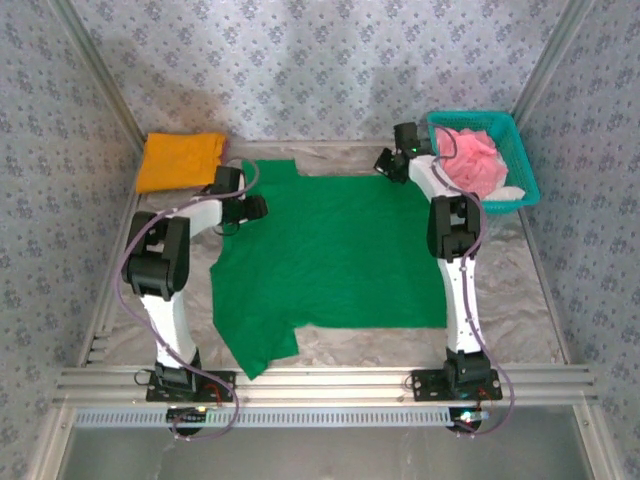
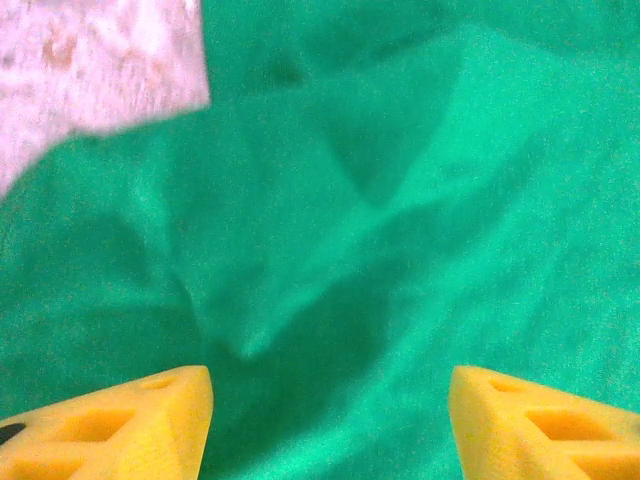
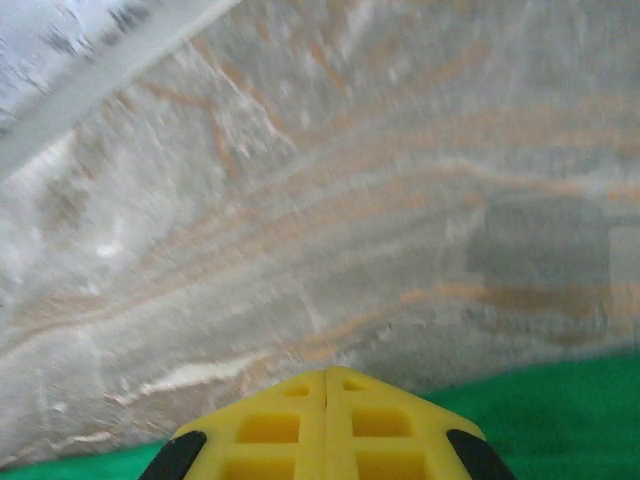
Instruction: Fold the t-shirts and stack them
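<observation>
Though both are cropped, left end effector (image 2: 330,400) gapes; right end effector (image 3: 327,388) is closed.

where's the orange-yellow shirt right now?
Top view: the orange-yellow t-shirt lies at the far-left corner, just beyond the left gripper and the green t-shirt.

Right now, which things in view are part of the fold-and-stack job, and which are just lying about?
Job:
green t-shirt, spread on the table
orange-yellow t-shirt, folded, far left corner
pink t-shirt, bunched in the basket

Lying about:
teal mesh basket, far right corner
</observation>
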Available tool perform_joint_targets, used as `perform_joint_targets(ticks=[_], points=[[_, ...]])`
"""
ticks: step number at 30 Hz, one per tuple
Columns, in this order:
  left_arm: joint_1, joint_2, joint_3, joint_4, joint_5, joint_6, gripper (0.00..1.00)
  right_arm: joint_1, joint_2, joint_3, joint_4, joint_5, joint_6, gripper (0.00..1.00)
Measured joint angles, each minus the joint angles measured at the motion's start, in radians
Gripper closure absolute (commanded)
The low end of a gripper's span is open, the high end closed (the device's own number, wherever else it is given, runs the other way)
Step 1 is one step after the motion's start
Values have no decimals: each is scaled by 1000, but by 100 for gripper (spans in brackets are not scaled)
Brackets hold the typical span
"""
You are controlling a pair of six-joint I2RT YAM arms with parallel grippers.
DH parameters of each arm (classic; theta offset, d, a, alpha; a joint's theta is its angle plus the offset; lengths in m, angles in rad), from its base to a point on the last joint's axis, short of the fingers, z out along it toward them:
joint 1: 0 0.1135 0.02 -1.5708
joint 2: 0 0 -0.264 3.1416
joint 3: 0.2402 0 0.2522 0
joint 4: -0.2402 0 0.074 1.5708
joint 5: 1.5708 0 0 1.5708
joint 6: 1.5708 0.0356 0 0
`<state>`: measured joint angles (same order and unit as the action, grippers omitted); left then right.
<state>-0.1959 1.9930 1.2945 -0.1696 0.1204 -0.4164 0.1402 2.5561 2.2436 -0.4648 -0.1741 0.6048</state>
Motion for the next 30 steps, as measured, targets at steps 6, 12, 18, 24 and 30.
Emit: perform_joint_targets(ticks=[6,12,18,24,30], points=[[28,2,32,-14,23,-7,36,-11,-182,-152,16,-83,0,100],[1,-321,-203,-23,-33,-43,53,67,-679,-697,57,-23,-22,100],[-68,-377,-237,-49,-87,-33,100,129,-848,-969,74,80,-49,100],[-71,-158,-188,-95,-96,-27,100,104,-679,-996,73,139,-75,100],[-38,-10,-10,-92,-61,-76,100,103,-541,-892,70,152,-81,100]])
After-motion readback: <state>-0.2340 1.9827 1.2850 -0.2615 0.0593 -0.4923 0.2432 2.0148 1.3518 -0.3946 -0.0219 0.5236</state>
